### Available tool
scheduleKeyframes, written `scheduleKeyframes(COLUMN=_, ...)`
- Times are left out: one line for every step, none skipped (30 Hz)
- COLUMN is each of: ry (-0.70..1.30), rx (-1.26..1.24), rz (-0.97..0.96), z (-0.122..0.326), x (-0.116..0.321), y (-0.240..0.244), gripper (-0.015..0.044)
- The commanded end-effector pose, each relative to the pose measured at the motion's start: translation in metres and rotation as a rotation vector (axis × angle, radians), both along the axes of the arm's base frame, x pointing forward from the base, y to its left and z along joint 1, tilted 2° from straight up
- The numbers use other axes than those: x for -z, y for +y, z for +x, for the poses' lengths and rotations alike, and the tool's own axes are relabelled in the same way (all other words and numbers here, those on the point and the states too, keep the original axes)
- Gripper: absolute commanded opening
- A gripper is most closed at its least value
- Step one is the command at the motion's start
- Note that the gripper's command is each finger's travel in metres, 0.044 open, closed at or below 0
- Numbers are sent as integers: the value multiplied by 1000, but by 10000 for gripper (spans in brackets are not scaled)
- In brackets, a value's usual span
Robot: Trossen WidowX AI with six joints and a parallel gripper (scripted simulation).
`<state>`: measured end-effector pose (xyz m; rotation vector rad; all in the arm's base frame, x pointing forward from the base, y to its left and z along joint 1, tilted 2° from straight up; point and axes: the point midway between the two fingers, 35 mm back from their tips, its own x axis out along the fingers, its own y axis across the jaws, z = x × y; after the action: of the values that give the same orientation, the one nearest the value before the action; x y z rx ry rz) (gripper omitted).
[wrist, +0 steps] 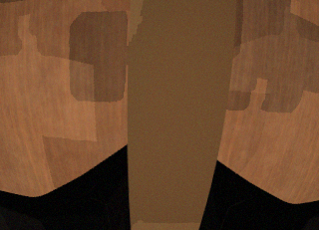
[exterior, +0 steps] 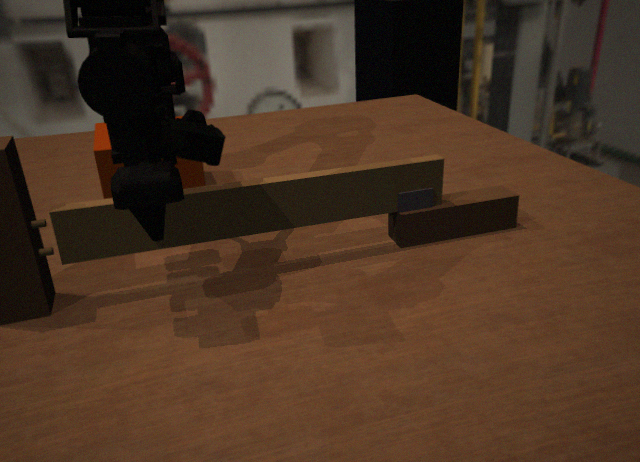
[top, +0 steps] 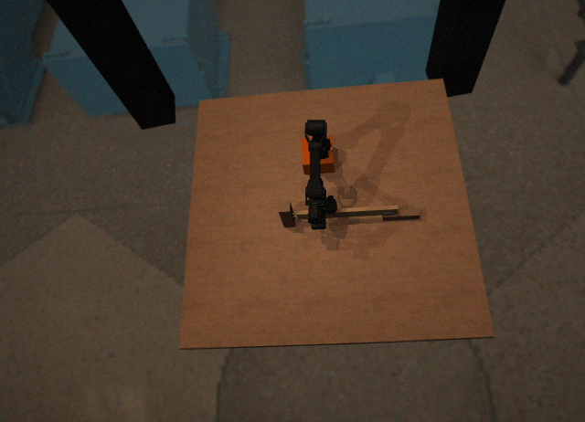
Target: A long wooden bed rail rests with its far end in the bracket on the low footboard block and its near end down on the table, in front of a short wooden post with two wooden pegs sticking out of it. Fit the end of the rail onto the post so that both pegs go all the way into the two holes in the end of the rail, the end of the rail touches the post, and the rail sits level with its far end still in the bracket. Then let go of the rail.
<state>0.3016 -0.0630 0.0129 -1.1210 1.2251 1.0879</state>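
The long wooden rail (top: 364,211) (exterior: 310,201) (wrist: 179,66) is off the table at its near end and looks about level. My gripper (top: 317,220) (exterior: 155,224) (wrist: 162,149) is shut on it near that end, with the rail between the two fingers. The rail's far end sits in the grey bracket (exterior: 416,200) on the low footboard block (top: 406,217) (exterior: 460,219). The dark post (top: 286,218) (exterior: 20,261) stands at the left. Its upper peg (exterior: 38,223) and lower peg (exterior: 46,251) point at the rail's end, with a small gap before it. The holes are hidden.
An orange block (top: 324,166) (exterior: 191,175) is at the arm's base, behind the rail. The arm reaches over the wooden table (top: 330,290) (exterior: 361,385) from there. Shadows of the arm and rail fall on the table. Two black pillars (top: 118,58) (top: 465,40) stand beyond the table's back edge.
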Motion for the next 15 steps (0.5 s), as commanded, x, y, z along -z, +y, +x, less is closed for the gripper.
scheduleKeyframes(ry=-7, rx=1, rz=-3, z=1, x=0, y=-3, gripper=0)
scheduleKeyframes(ry=-7, rx=1, rz=-3, z=1, x=0, y=-3, gripper=0)
scheduleKeyframes(ry=-7, rx=1, rz=-4, z=1, x=0, y=-3, gripper=0)
scheduleKeyframes(ry=-7, rx=1, rz=-4, z=1, x=0, y=-4, gripper=0)
scheduleKeyframes(ry=-7, rx=1, rz=-4, z=1, x=1, y=-4, gripper=0)
scheduleKeyframes(ry=-7, rx=1, rz=-4, z=1, x=1, y=-4, gripper=0)
scheduleKeyframes(ry=-7, rx=1, rz=-4, z=1, x=1, y=-4, gripper=0)
scheduleKeyframes(ry=-7, rx=1, rz=-4, z=1, x=1, y=-5, gripper=0)
scheduleKeyframes(ry=-7, rx=1, rz=-4, z=1, x=1, y=-5, gripper=0)
scheduleKeyframes(ry=-7, rx=1, rz=-4, z=0, x=1, y=-5, gripper=0)
scheduleKeyframes(ry=-6, rx=1, rz=-4, z=0, x=1, y=-5, gripper=0)
scheduleKeyframes(ry=-6, rx=1, rz=-4, z=0, x=2, y=-6, gripper=0)
scheduleKeyframes(ry=-6, rx=1, rz=-4, z=0, x=2, y=-6, gripper=0)
scheduleKeyframes(ry=-6, rx=1, rz=-4, z=0, x=2, y=-6, gripper=0)
scheduleKeyframes(ry=-6, rx=1, rz=-4, z=0, x=2, y=-6, gripper=0)
